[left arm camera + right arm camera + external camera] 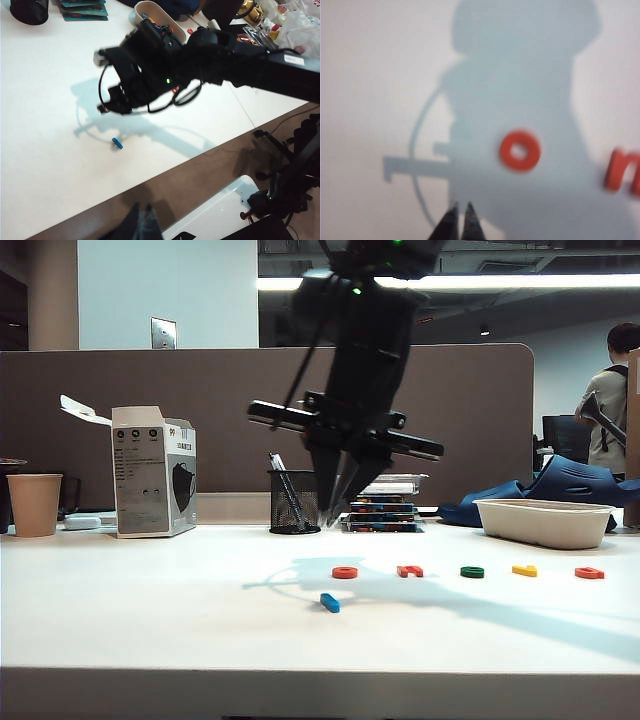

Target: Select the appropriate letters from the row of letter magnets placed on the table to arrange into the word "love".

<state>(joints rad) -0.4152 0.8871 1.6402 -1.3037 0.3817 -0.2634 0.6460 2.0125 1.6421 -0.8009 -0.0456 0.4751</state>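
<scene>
The right pincer (337, 510) hangs nearly closed and empty above the orange-red ring (345, 572); it should reopen, centre, then descend. The left pincer (142, 220), well apart off the counter (150, 620), looks closed, empty.

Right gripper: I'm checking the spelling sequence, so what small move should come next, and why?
Probably open the jaws and descend over the orange-red ring. The right gripper hangs above the table, jaws together and empty; the blue bar already lies forward of the row, and the ring follows.
</scene>
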